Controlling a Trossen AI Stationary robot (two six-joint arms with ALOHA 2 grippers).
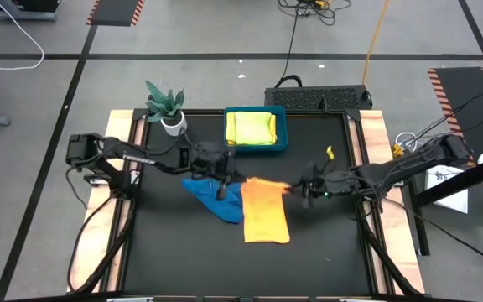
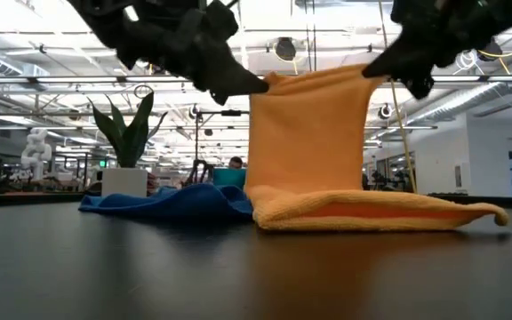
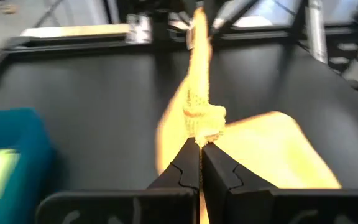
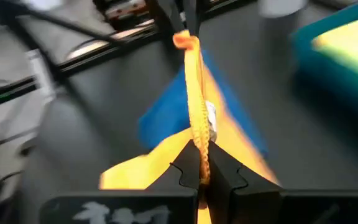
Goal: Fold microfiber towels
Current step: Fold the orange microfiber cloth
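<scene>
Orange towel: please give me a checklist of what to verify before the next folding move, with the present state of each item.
1. Left hand shut on a top corner of the orange towel: ok.
2. Right hand shut on the other top corner: ok.
3. Top edge stretched between both hands, upper part lifted off the table: ok.
4. Lower part of the orange towel lying on the table, ready as the base of the fold: ok.
5. Orange towel free of the blue towel: not ok, the two touch or overlap at the edge.
6. Teal tray with the folded lime-green towel clear of the fold area: ok.
</scene>
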